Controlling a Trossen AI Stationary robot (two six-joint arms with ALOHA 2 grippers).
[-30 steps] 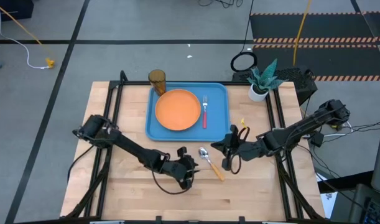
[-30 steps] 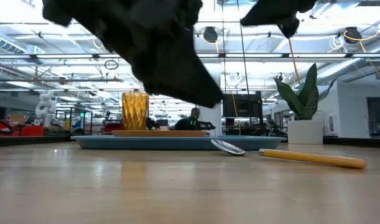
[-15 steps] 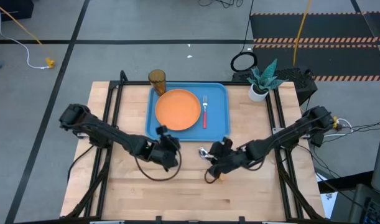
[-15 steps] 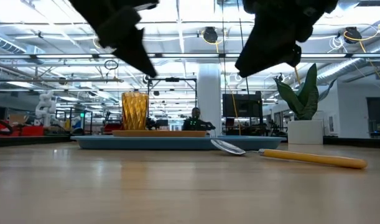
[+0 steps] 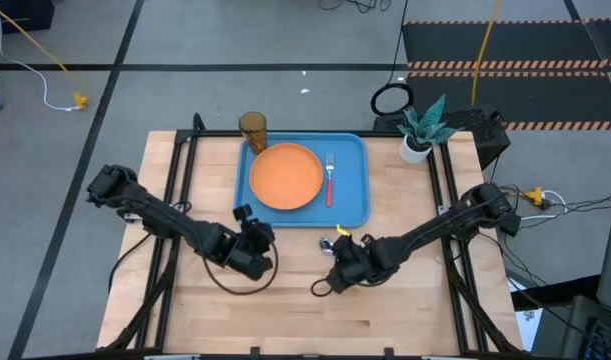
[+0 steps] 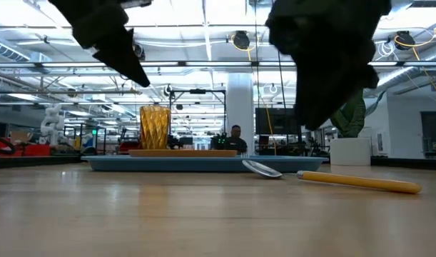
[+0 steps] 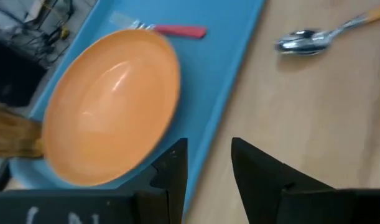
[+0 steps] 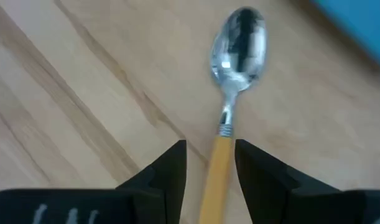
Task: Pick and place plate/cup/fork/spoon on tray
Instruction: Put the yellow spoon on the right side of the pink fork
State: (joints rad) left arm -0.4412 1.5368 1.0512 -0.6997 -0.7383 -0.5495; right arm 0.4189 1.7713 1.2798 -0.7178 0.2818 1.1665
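Observation:
The light-blue tray (image 5: 357, 205) lies at the table's far middle. On it rest the orange plate (image 5: 285, 176) and the red-handled fork (image 5: 330, 182). The amber cup (image 5: 252, 128) stands at the tray's far left corner. The spoon (image 8: 230, 93) lies flat on the wood near the tray's front edge, its bowl toward the tray. My right gripper (image 8: 209, 152) is open, hovering over the spoon with a finger on either side of the orange handle (image 8: 216, 171). In the low view it stays above the spoon (image 6: 346, 180). My left gripper (image 7: 208, 155) is open and holds nothing, left of the spoon.
A potted plant (image 5: 420, 130) stands at the table's far right corner. Bare wood (image 5: 285, 315) stretches along the near edge. The two arms reach in from the left and right sides, and their grippers are close together in front of the tray.
My left gripper has drawn back from beside the spoon, toward the table's left and a little toward the tray's front left corner. My right gripper has moved toward the near edge, over the spoon, and come lower. The spoon has not moved.

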